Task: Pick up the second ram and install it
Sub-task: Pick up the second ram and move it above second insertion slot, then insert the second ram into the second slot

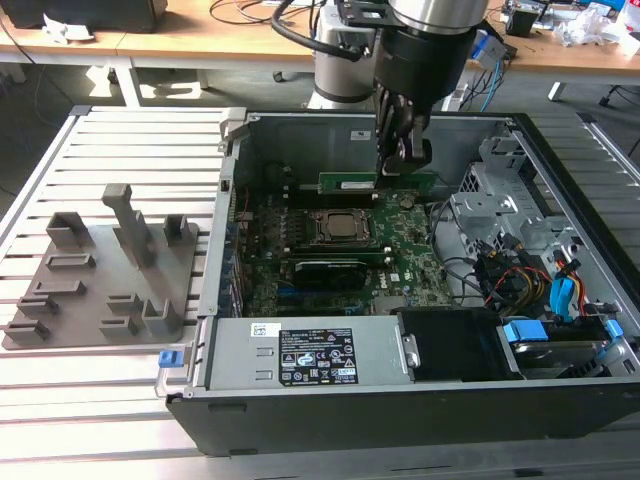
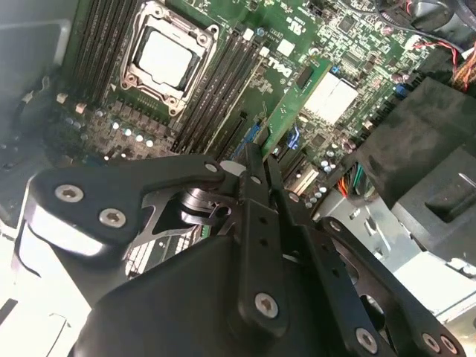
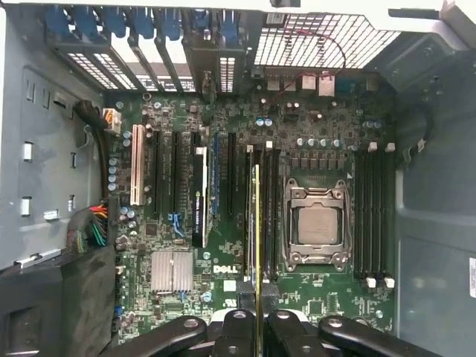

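In the exterior view I see the gripper (image 1: 405,160) down inside the open case (image 1: 300,140), jaws clamped on the ram (image 1: 350,183), which stands on edge over the board (image 1: 410,255) just beside the socket (image 1: 343,228). In the second wrist view the fingers (image 2: 253,193) pinch the middle of the ram (image 2: 294,104), which runs out past the slots (image 2: 223,82). In the first wrist view I look down on the ram (image 3: 256,223) edge-on, lined up along the slots next to the socket (image 3: 318,227); I cannot tell whether it is seated.
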Controlling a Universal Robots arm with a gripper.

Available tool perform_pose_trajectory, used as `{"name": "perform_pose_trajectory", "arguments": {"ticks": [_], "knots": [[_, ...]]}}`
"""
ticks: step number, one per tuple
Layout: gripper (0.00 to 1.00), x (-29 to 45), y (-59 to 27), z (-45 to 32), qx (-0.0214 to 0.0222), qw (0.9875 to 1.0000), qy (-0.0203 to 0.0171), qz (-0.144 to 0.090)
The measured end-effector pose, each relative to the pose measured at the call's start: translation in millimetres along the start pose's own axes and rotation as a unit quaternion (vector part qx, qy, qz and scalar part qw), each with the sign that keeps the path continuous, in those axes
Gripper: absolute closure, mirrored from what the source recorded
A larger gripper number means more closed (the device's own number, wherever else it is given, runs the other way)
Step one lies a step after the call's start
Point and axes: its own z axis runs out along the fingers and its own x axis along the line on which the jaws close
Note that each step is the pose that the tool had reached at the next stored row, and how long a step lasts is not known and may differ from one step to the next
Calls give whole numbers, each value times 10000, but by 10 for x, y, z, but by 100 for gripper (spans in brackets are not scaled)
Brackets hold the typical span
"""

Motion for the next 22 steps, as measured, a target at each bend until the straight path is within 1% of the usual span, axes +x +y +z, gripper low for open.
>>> {"name": "perform_pose_trajectory", "arguments": {"ticks": [3, 17, 18, 19, 20, 22], "knots": [[86, 2, -10, 79, 0, 10000, 0, 0], [86, 2, -14, 80, 0, 10000, 0, 0], [86, 2, -13, 82, 0, 10000, -10, 0], [86, 2, -14, 94, 1, 10000, -79, -4], [86, 2, -14, 103, 2, 9999, -100, -4], [86, 3, -16, 129, 0, 9999, -101, -5]]}}
